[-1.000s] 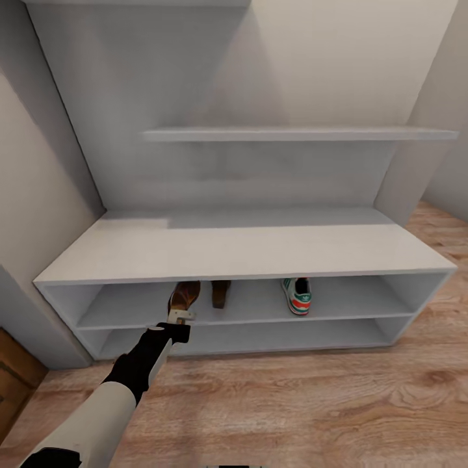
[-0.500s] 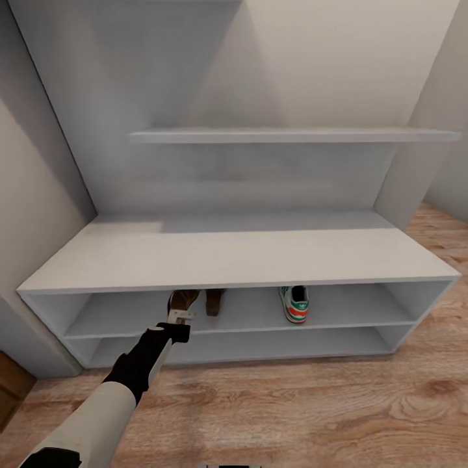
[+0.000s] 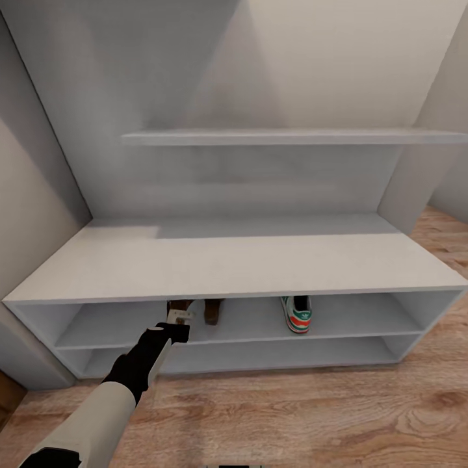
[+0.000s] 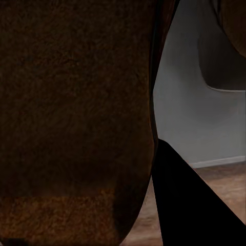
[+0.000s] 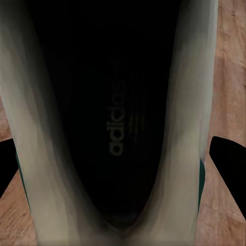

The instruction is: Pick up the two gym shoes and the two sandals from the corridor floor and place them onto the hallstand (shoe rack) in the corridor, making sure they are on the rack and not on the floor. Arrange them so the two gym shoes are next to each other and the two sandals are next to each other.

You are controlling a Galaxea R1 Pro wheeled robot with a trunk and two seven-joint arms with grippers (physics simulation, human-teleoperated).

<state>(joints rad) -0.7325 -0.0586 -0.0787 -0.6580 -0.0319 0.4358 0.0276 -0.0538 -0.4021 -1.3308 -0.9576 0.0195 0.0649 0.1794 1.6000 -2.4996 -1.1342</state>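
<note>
My left gripper [image 3: 180, 318] is shut on a brown sandal [image 3: 178, 304] at the front of the upper shelf of the hallstand [image 3: 234, 263]; the flat top hides most of the sandal. In the left wrist view that sandal [image 4: 77, 113] lies close against one dark finger [image 4: 187, 205]. The other sandal [image 3: 213, 310] stands on the same shelf just to its right, apart from it. A white gym shoe [image 3: 297, 314] with green stripes rests further right on that shelf. My right gripper [image 5: 120, 166] is shut on the second gym shoe [image 5: 118, 77] above the corridor floor [image 5: 230, 61].
A narrow wall shelf [image 3: 279, 136] hangs above the hallstand. Grey walls close in on the left and right. The lower shelf [image 3: 260, 354] sits just above the wood floor [image 3: 292, 416] that lies in front.
The view has moved closer to the hallstand, and the held sandal now sits deeper under the top. The arm keeps its pose.
</note>
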